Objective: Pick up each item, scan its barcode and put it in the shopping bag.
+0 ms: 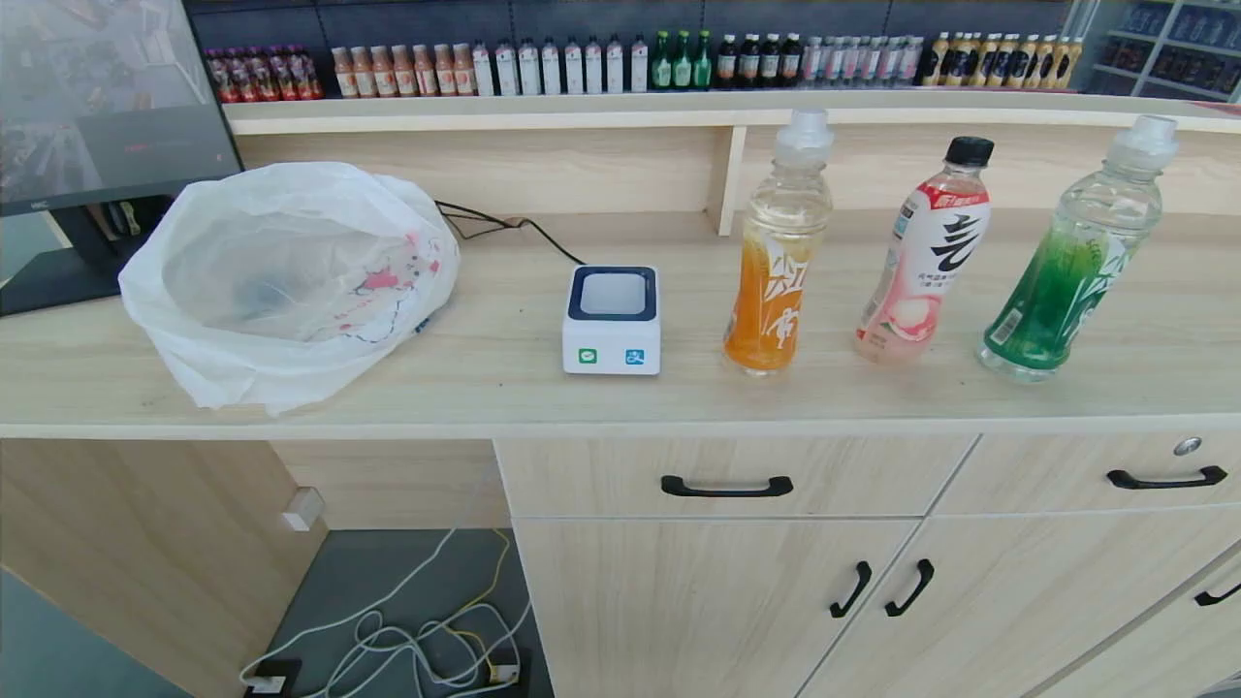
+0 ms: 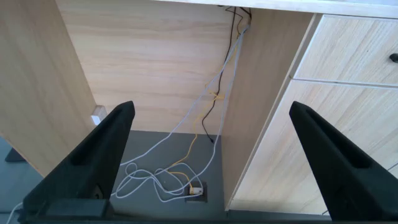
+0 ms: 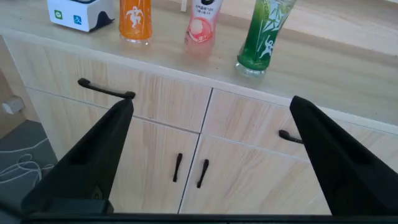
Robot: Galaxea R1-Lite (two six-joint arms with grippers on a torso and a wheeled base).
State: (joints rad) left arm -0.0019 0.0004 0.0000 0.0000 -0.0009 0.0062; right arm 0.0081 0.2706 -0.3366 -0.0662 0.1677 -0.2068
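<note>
left tool (image 2: 211, 112) and right tool (image 3: 211, 106) both wide; orange-label bottle (image 1: 776, 291), pink-label bottle (image 1: 921, 271), green-label bottle (image 1: 1057, 281) upright

Gripper (image 3: 211, 106) low in front of the cabinet, jaws spread wide.
Up on the counter (image 3: 348, 59) we've got the scanner (image 3: 78, 14), then the orange bottle (image 3: 135, 18), pink bottle (image 3: 203, 28) and green bottle (image 3: 264, 37) standing in a row; below, a drawer handle (image 3: 106, 90) and two door handles (image 3: 189, 169).

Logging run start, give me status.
Left gripper and right gripper open, empty. Orange bottle, pink bottle, green bottle upright, right of scanner. Shopping bag open. Nothing blocking.
</note>
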